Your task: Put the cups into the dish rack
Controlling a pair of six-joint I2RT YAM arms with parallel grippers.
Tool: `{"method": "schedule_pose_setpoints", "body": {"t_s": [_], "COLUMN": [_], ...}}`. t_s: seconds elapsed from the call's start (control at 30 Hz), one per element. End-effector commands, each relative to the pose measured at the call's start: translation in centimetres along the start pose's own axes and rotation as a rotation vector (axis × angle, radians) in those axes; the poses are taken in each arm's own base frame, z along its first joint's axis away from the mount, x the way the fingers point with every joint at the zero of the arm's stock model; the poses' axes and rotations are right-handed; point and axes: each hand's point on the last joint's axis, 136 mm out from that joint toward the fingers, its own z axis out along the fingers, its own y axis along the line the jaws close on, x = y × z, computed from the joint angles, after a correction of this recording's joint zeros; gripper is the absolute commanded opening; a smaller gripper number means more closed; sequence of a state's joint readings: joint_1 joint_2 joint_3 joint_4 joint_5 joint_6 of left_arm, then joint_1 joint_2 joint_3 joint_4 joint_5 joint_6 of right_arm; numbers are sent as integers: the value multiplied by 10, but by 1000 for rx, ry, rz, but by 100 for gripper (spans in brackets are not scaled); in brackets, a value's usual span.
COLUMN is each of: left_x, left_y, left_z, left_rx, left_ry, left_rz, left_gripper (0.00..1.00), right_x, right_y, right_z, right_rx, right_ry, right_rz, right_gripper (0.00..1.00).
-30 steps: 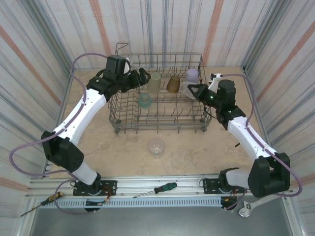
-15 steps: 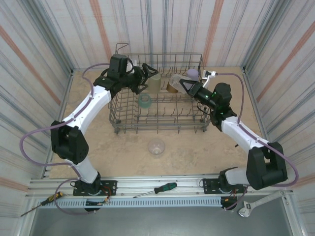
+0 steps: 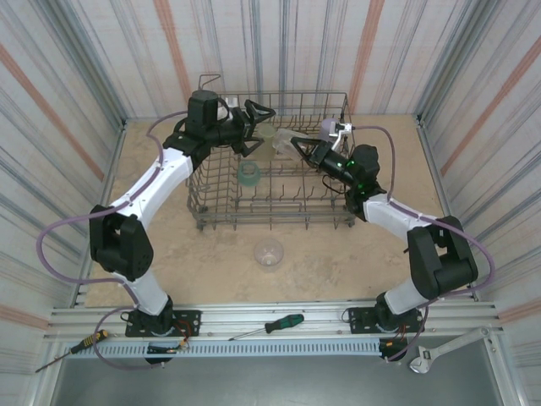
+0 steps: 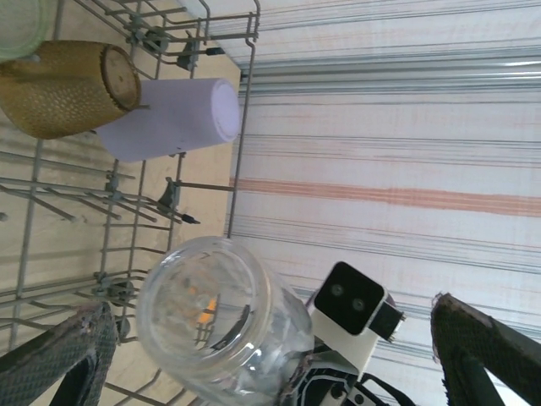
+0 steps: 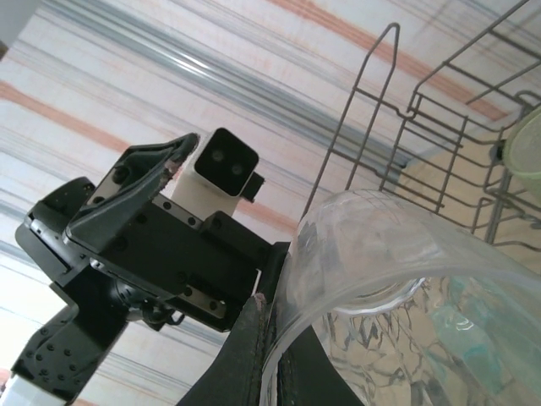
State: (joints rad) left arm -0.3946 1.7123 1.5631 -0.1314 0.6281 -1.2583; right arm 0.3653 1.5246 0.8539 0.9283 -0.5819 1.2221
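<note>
Hard to make out: from above, the right arm covers the amber cup [image 4: 63, 85].
Cups in the dish rack [image 3: 279, 211]: four, namely amber, yellow-green [image 3: 267, 135], teal [image 3: 248, 173] and lavender [image 4: 169, 118].
Clear cups: two. One [image 4: 215, 326] is above the rack's far side, and the other [image 3: 269, 251] is on the table before the rack.
Right gripper [image 3: 294, 142]: clamped on the raised cup's rim.
Left gripper [image 3: 256, 131]: fingers wide apart, facing that cup.
</note>
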Motion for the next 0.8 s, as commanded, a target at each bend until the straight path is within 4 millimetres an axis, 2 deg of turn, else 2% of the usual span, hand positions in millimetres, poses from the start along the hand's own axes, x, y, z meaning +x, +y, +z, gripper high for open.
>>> {"method": "schedule_pose_setpoints", "body": {"t_s": [0.0, 0.2, 0.4, 0.5, 0.57, 0.77], "left_x": [6, 9, 13, 16, 17, 20], "left_y": [2, 13, 11, 8, 7, 3], "left_z": [8, 10, 16, 19, 19, 18], "left_rx": [40, 19, 44, 63, 66, 96], "left_ry": [49, 63, 94, 112, 112, 127], "left_rz": [-47, -68, -86, -94, -94, -80], "left_gripper": [99, 99, 99, 95, 90, 59], "right_x": [-11, -11, -2, 2, 6, 5], "right_y": [42, 49, 53, 52, 50, 37], "right_z": [7, 12, 24, 30, 32, 34], "right_rx": [-139, -175, -197, -208, -210, -176], "right_ry": [-17, -18, 15, 25, 31, 19], "right_rz": [-39, -37, -32, -23, -13, 10], "right_gripper": [0, 0, 0, 0, 0, 0]}}
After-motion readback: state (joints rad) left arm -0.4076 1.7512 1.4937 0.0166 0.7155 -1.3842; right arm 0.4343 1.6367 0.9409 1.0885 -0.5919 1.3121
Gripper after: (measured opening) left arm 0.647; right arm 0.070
